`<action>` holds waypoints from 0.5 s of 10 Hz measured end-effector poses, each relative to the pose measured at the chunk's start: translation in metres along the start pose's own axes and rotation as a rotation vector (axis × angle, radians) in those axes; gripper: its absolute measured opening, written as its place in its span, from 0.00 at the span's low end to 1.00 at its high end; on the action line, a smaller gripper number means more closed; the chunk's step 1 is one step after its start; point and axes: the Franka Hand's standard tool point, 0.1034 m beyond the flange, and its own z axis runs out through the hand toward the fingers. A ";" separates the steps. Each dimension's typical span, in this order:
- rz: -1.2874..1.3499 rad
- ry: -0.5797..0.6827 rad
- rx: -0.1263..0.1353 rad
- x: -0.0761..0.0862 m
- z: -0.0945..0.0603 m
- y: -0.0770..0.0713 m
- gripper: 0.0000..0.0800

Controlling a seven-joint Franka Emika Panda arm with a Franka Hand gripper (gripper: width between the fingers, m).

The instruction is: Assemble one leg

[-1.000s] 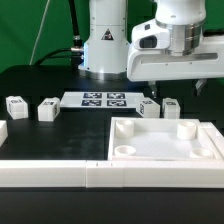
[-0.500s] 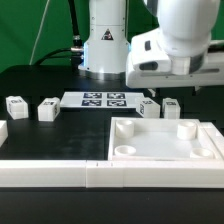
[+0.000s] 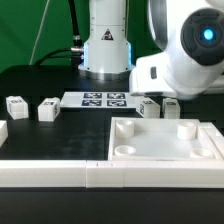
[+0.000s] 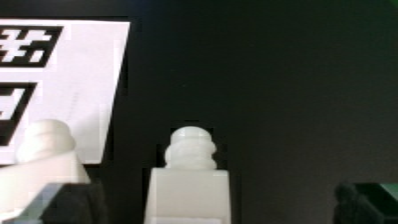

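Four small white legs lie on the black table. Two are at the exterior view's left (image 3: 14,103) (image 3: 47,110) and two at its right (image 3: 150,107) (image 3: 172,106). The arm's white wrist hangs over the right pair and hides my fingers there. In the wrist view my gripper (image 4: 214,208) is open. One leg (image 4: 189,178) with a rounded peg end lies between the two dark fingertips (image 4: 370,200), with a gap on each side. Another leg (image 4: 39,160) lies beside it, outside the jaws.
The marker board (image 3: 104,99) lies at the back middle and also shows in the wrist view (image 4: 63,70). A large white tray-like piece (image 3: 122,128) with round corner sockets sits at the front right. Long white bars (image 3: 60,172) run along the front edge.
The arm's wrist has swung down and tilted toward the camera over the two right legs. The legs and the other parts have not moved.
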 end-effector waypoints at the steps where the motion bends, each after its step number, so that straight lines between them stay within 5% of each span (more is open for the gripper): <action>1: -0.001 -0.004 -0.004 0.000 0.004 -0.001 0.81; 5: 0.001 0.003 -0.011 0.005 0.014 -0.004 0.81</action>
